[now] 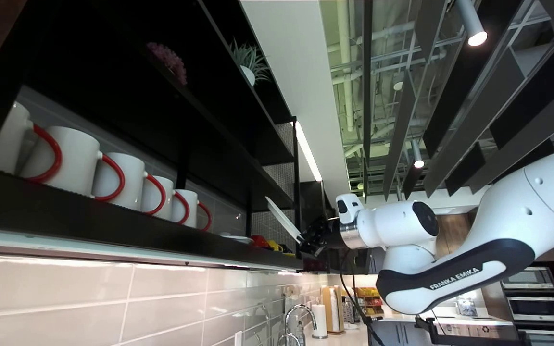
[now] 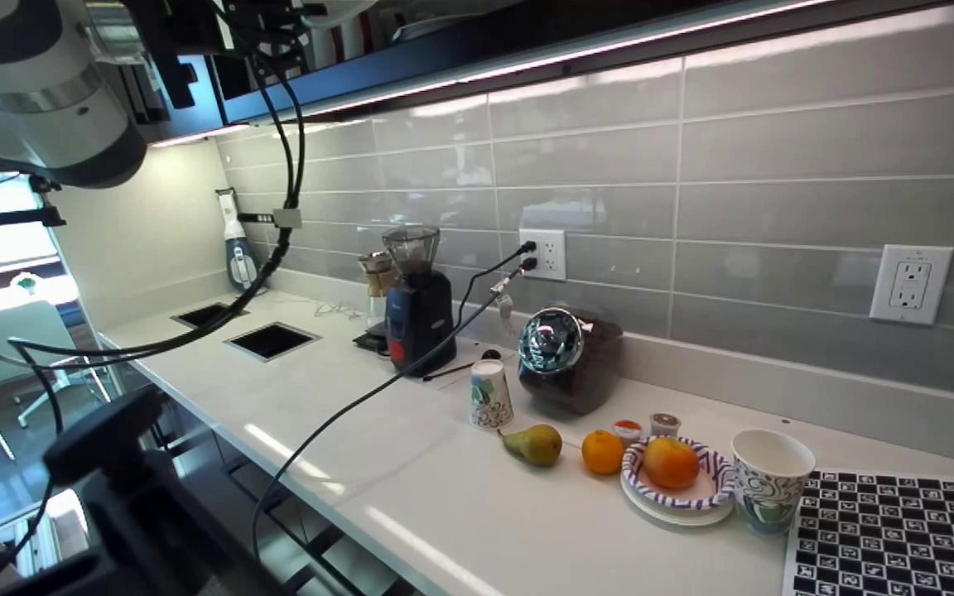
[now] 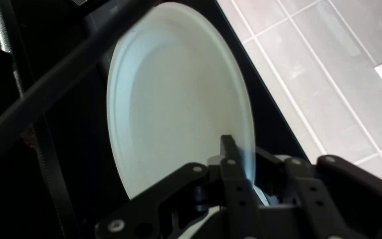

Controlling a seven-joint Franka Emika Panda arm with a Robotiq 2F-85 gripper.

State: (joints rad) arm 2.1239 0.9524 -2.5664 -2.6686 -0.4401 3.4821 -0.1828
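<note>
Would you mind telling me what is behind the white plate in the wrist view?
Black shelving shows around the white plate, with wall tiles off to one side; whatever lies directly behind is covered.

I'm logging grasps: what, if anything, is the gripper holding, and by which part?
A plate, pinched by its rim in the gripper.

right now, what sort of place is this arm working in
Likely a kitchen, perhaps an office one: mugs line a shelf, a grinder stands on a counter, and the fingers grip a plate.
</note>
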